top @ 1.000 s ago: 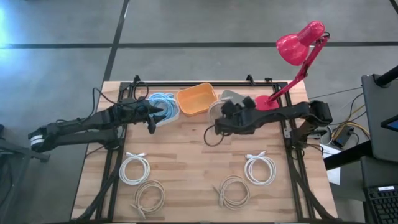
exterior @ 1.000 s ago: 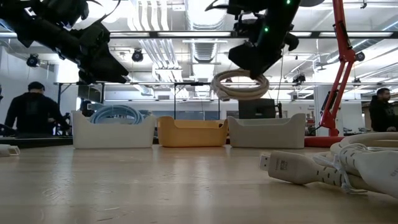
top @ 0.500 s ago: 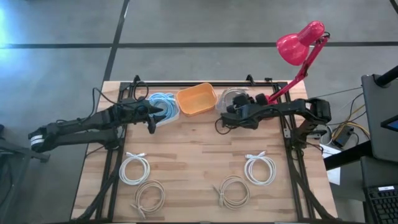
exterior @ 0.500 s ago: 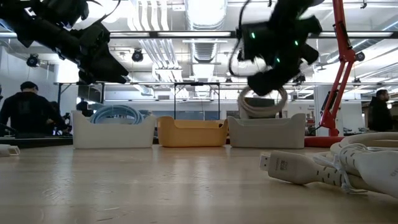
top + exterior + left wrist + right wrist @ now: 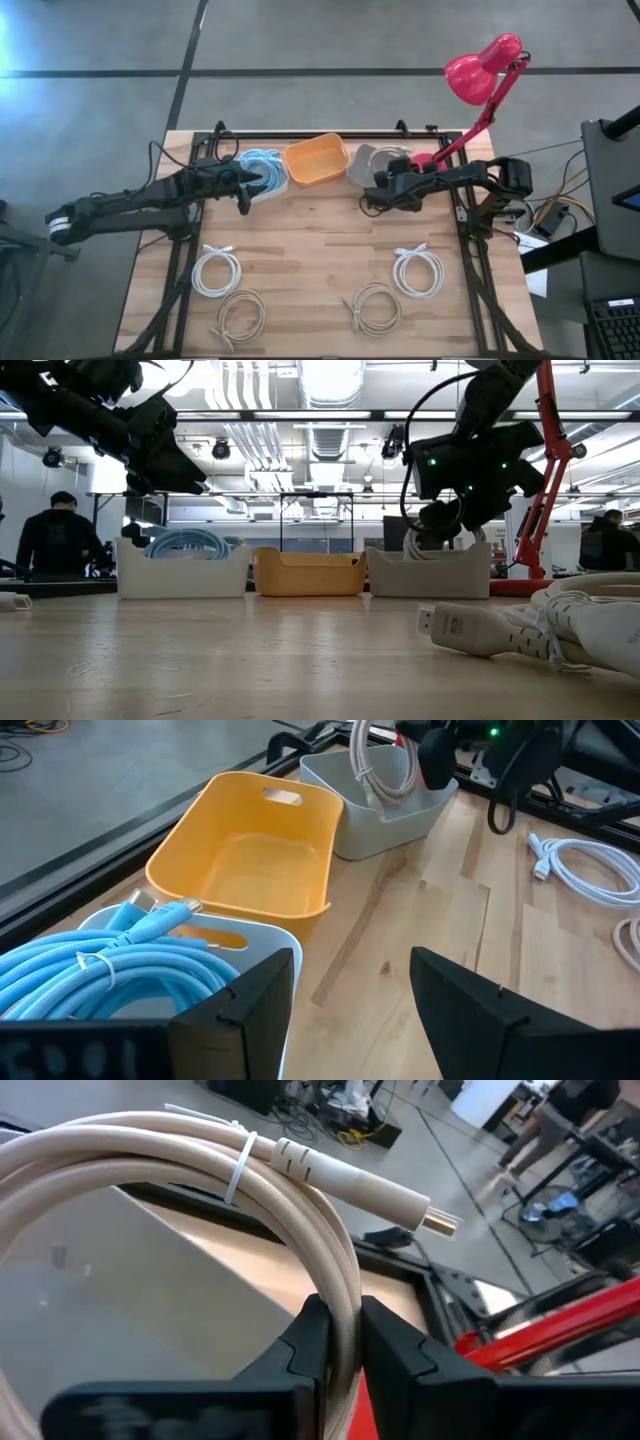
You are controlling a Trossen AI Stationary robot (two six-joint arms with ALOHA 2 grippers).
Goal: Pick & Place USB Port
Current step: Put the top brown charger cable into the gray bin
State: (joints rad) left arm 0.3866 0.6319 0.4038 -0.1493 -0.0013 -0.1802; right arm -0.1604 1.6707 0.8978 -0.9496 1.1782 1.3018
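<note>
Three bins sit in a row along the far edge of the table [image 5: 300, 240]; I take the orange bin [image 5: 315, 162] in the middle as my reference. To one side of it is the white bin [image 5: 262, 178] holding a coil of blue cable [image 5: 90, 965]; to the other is the grey bin [image 5: 368, 160], which touches the orange one.

My right gripper [image 5: 337, 1342] is over the grey bin, on the side away from the orange bin. Its fingers [image 5: 300, 1345] are clamped on a coil of beige cable [image 5: 200, 1175], several strands pinched between them. The coil is bound with a white tie, and its plug end with a metal tip sticks out past the loop. In the low view the coil [image 5: 432, 540] hangs down with its lower part behind the bin's wall [image 5: 428, 572]; whether it touches the bin floor I cannot tell.

My left gripper [image 5: 352, 990] hovers by the near edge of the white bin, beside the orange bin, fingers spread apart and holding nothing.

Four more coiled cables lie on the near half of the table, well apart from the orange bin: two white coils [image 5: 216, 270] [image 5: 418, 271] and two beige coils [image 5: 241, 315] [image 5: 373, 307].

One red desk lamp [image 5: 480, 70] stands past the grey bin at the table's far corner.

Persons are visible in the room behind the table.
</note>
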